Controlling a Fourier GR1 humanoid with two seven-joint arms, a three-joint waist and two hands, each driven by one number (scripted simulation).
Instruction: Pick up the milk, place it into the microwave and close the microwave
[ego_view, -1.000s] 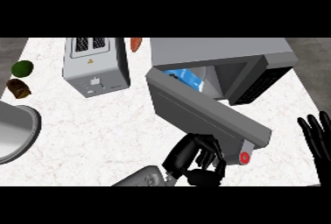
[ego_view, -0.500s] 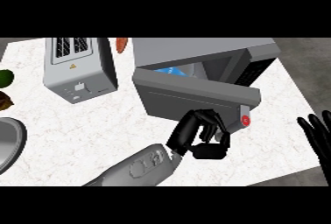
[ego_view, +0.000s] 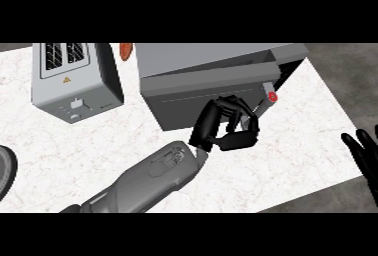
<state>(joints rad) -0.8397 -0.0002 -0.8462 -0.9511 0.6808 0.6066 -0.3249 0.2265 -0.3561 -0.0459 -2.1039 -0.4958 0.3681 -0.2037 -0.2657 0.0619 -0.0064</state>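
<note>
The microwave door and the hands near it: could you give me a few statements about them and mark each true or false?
1. The microwave door is nearly shut. True.
2. The left hand presses against the door. True.
3. The right hand is pushing the door too. False: it rests at the view's right edge, apart from the microwave.
4. The toaster stands right of the microwave. False: it stands to its left.
5. The milk stands on the counter in plain sight. False: no milk shows on the counter.
</note>
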